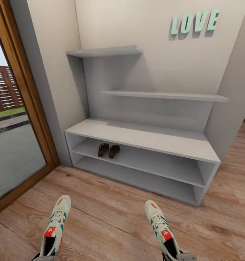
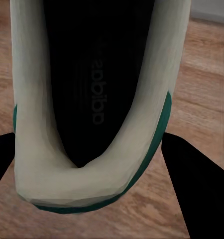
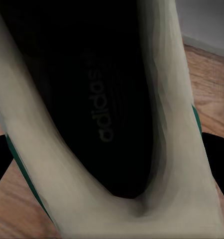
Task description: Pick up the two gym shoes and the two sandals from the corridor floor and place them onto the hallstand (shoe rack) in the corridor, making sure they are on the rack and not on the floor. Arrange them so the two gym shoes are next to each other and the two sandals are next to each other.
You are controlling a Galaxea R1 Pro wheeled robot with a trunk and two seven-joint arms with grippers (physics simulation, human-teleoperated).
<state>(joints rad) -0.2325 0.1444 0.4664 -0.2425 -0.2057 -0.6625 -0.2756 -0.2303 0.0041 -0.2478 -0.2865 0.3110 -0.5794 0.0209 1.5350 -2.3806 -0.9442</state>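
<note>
The left gripper (image 2: 92, 164) pinches the heel of the left gym shoe (image 1: 56, 224), and its dark fingers (image 2: 201, 184) stand on both sides of the heel rim. The right gripper (image 3: 112, 169) pinches the heel of the right gym shoe (image 1: 160, 226) in the same way. Both shoes point with the toes toward the hallstand (image 1: 144, 136), above the corridor floor (image 1: 107, 217), well apart from each other. The two sandals (image 1: 108, 150) stand side by side on the upper open shelf of the hallstand, near its left end. On the wall above hang green letters "LOVE" (image 1: 195, 22).
</note>
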